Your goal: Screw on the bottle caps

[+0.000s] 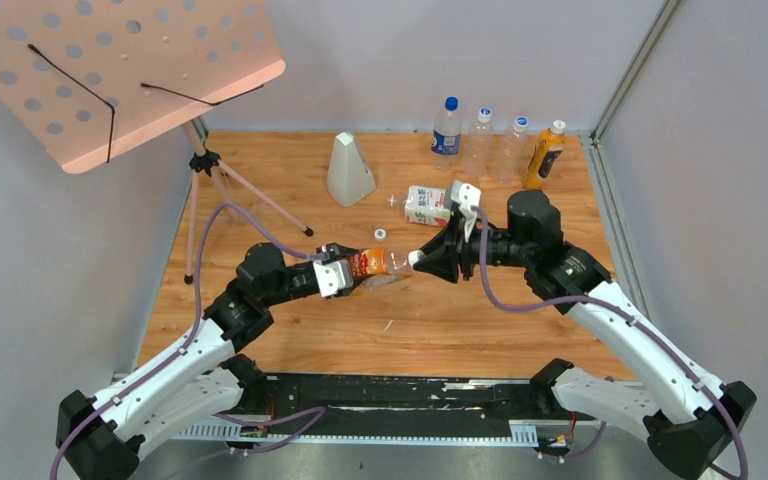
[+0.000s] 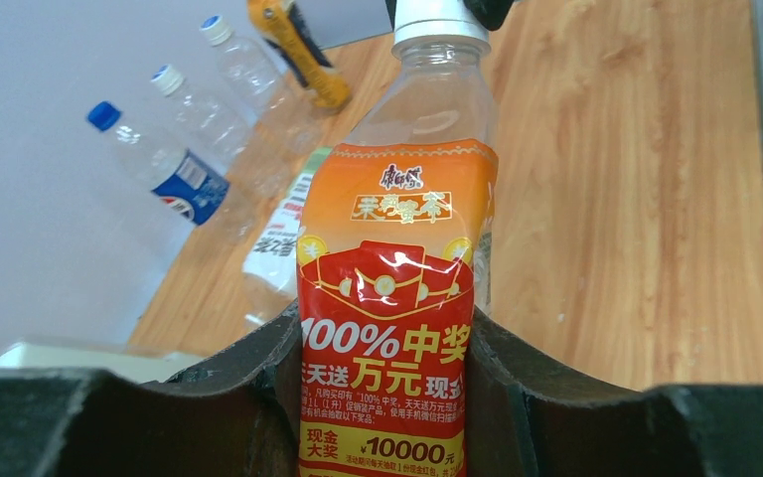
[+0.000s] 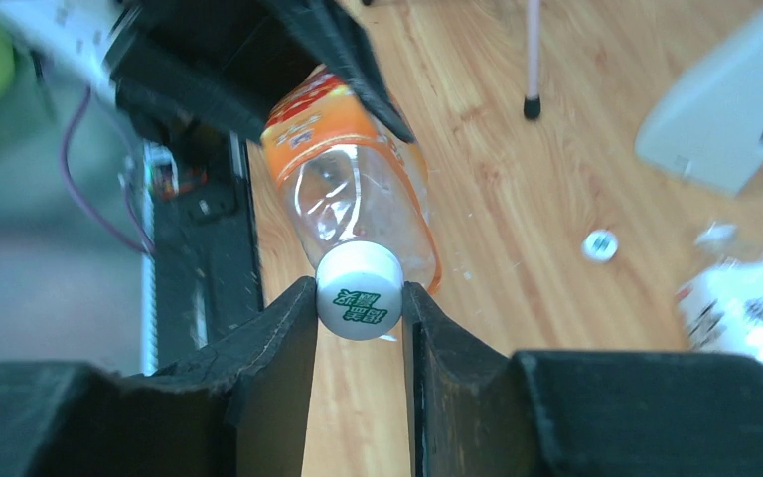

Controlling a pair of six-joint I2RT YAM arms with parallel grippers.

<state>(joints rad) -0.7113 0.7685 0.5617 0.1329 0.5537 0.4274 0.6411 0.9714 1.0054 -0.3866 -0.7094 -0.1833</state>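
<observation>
Holding orange bottle [image 1: 378, 263] sideways at mid-frame in top view. Left end effector [image 2: 387, 343] clamped round label, right end effector [image 3: 360, 310] pinched on white cap [image 3: 360, 295] at neck.

Risks I see:
- cap cross-threads if axes are off
- thin bottle buckles or spins in grip under twist

Right wrist view shows cap between fingers; top view does too. Top view shows spare cap [image 1: 381, 233] and second bottle [image 1: 427, 204] lying on counter [image 1: 460, 330], upper centre.
</observation>
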